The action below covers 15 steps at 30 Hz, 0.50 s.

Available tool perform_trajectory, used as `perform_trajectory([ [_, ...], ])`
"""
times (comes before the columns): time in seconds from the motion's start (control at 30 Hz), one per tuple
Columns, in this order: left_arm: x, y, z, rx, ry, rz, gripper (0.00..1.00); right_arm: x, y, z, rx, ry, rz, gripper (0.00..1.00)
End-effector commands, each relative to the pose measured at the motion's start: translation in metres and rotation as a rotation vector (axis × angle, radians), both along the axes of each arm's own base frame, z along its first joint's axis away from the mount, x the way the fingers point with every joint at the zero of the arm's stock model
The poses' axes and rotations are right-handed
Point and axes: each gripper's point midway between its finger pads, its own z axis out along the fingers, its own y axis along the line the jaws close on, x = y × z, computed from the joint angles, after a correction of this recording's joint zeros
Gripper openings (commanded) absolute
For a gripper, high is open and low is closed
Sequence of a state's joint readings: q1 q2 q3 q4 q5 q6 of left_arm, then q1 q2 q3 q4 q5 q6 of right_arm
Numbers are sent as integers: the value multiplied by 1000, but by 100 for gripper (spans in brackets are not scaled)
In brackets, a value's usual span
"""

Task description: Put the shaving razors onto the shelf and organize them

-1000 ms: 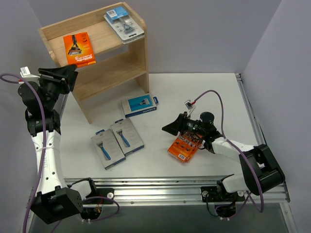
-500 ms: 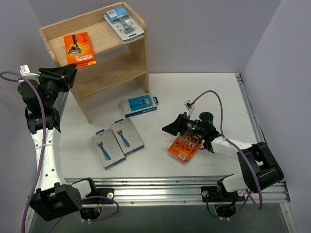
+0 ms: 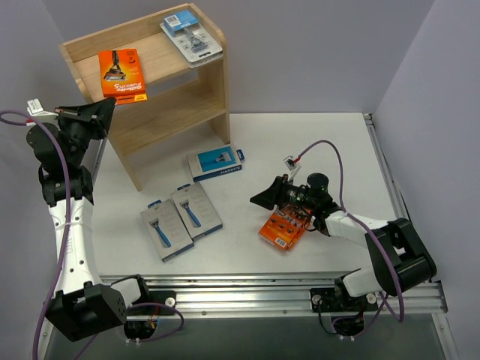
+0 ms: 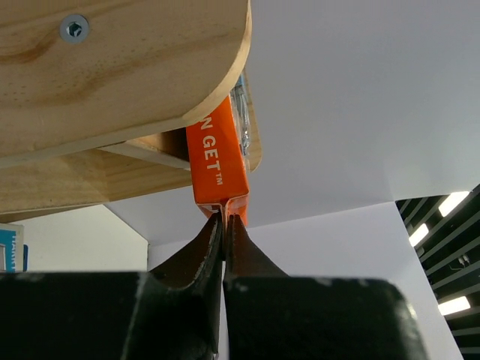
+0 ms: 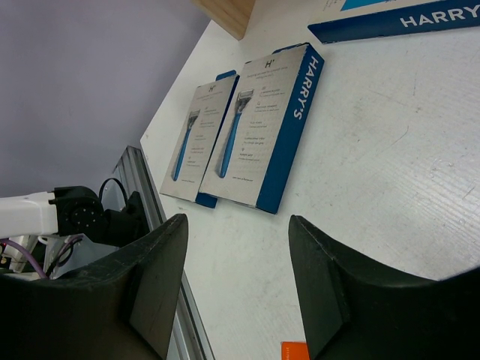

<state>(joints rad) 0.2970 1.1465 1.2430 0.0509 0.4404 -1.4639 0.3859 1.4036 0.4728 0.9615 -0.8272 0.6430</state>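
Nearest the bases, the right gripper [image 5: 238,225] is held low over the table [image 3: 330,150], its fingers [image 5: 150,277] spread and nothing caught between them. A loose orange pack [image 3: 285,227] is seen lying flat just under it, partly covered by the wrist. To the left, two grey-and-blue packs [image 3: 180,221] are laid side by side and touching, each printed with a blue razor. A little farther back, a blue-edged pack [image 3: 216,162] is found near the foot of the shelf [image 3: 161,56]. At the shelf's left front corner the left gripper [image 4: 225,217] is raised, its fingers [image 4: 195,255] drawn almost together. Their tips are set against the near end of the shelved orange pack [image 3: 122,75], which is rested on the top tier and overhangs its front edge. Whether a sliver of that edge is pinched cannot be told. At the far right of the top tier a clear blister pack [image 3: 192,39] is placed.
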Motion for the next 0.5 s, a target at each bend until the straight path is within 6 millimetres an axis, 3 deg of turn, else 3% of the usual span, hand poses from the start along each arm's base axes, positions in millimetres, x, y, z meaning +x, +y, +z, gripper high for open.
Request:
perform_trajectory([
  [0.0,-11,6,33,0,-115,40,5,7,2,17,25,-70,12,51],
  [0.47,-23,26,29,-60,-146,207,2,5,3,18,29,-62,25,49],
])
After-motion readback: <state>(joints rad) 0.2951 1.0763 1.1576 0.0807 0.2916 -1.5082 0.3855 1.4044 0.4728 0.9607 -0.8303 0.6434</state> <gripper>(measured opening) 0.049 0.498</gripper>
